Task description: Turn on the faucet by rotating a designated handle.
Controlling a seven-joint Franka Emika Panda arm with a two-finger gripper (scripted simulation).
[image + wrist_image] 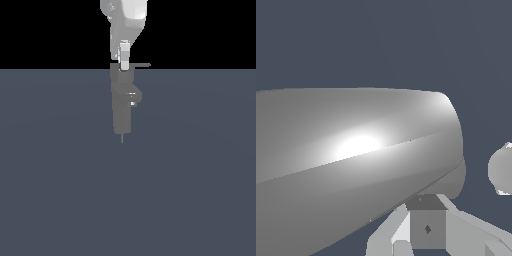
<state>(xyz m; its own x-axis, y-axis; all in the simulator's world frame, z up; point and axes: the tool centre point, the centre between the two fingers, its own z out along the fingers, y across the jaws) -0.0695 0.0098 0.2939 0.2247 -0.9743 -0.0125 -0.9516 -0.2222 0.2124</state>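
Observation:
The faucet (121, 107) is a matte grey upright column in the middle of the exterior view, with a short stubby spout (134, 96) toward that view's right. The handle (141, 64), a thin flat lever, sticks out level from the column's top toward the exterior view's right. My white gripper (123, 66) comes straight down onto the faucet's top at the hub end of the lever. Only one finger outline shows there, so the jaw gap is hidden. In the wrist view a large shiny grey body (356, 160) fills most of the picture, and a small dark grey block (427, 227) sits between white fingers (385, 237).
A flat dark blue-grey floor (60, 190) spreads all around the faucet. A thin grey pin (122, 138) pokes out below the column's base. A pale rounded part (501, 170) shows at the wrist picture's edge.

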